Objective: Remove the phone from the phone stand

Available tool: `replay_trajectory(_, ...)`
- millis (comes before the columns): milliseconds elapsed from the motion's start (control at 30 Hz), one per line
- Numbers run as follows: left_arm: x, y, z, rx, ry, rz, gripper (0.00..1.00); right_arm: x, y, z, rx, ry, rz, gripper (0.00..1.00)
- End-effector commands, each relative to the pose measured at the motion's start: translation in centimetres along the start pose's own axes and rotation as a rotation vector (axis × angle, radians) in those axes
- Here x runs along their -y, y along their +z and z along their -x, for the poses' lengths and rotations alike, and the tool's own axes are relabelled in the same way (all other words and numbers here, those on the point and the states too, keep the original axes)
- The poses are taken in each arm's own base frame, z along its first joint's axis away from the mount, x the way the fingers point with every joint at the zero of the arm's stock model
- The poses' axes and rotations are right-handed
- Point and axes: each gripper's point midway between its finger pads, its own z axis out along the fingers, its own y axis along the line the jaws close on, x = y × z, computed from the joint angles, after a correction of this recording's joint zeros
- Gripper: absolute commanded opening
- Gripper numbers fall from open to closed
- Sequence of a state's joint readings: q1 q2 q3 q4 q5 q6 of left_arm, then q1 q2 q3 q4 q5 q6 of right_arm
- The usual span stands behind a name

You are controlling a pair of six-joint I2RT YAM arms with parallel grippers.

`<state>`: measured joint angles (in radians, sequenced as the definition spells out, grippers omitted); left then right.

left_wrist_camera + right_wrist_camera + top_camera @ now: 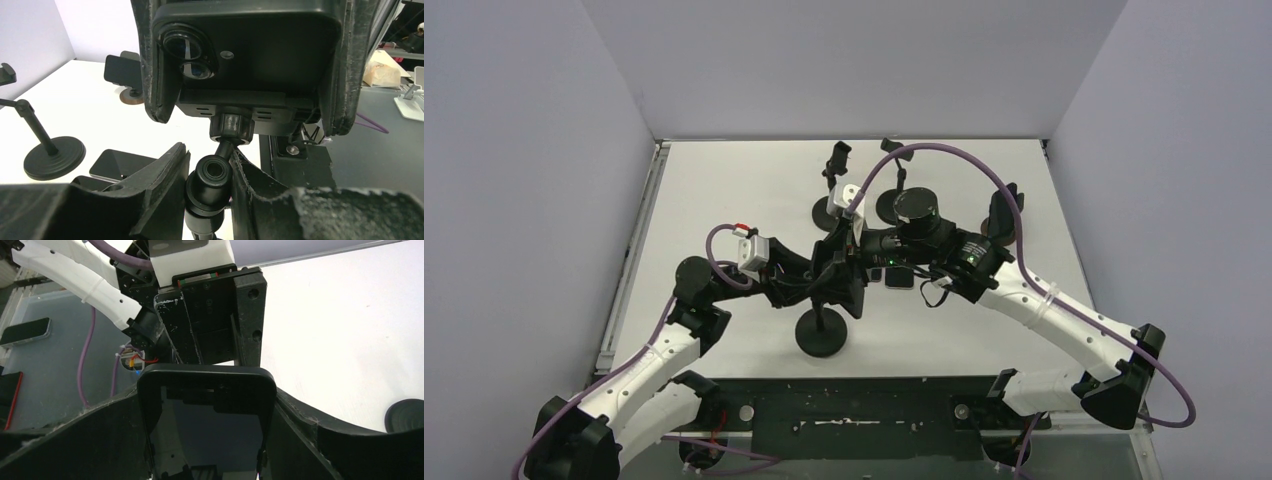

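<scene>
The black phone point(260, 50) is clamped in the cradle of the phone stand point(214, 174), its camera lenses facing the left wrist view. My left gripper point(209, 156) is shut on the stand's ball-joint neck just under the cradle. In the right wrist view the phone point(207, 420) shows its dark screen, and my right gripper point(206, 391) is shut on it, one finger against each long edge. From above, both grippers meet over the stand's round base point(822, 335), with the left gripper point(824, 285) lower and the right gripper point(856, 250) higher. The phone is mostly hidden there.
Other black stands rise behind point(836, 205) point(894, 205), and one stands to the right point(52, 157). Another phone lies flat on the table point(120, 165), also seen from above point(900, 278). White walls close in the left, back and right sides.
</scene>
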<state>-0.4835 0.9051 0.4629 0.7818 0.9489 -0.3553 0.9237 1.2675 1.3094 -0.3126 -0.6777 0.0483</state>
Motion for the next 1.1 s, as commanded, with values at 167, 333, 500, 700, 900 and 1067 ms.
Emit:
replay_trajectory(167,-0.8,0.2,6.1,0.159,0.181,0.1,0.55,1.2,-1.6,3.3,0.102,-0.057,-0.132,0.33)
replay_trajectory(333,-4.3,-2.5,5.7,0.2,0.161,0.395,0.97,4.7,-3.1,4.7,0.167,-0.027,-0.372,0.31)
replay_trajectory(500,-7.4,-7.8,6.9,0.335,0.038,0.775,0.97,6.6,-3.8,5.4,0.206,-0.005,-0.551,0.32)
replay_trajectory(700,-5.9,-8.4,6.8,0.339,-0.04,0.766,0.97,7.5,-3.5,5.6,0.218,0.019,-0.704,0.32)
replay_trajectory(900,-4.6,-6.0,4.4,0.198,-0.183,0.64,0.97,6.9,-2.6,4.4,0.18,0.056,-0.772,0.31)
replay_trajectory(1067,-3.9,-4.9,1.9,0.071,-0.278,0.581,0.97,7.2,-3.0,2.2,0.105,0.138,-0.834,0.29)
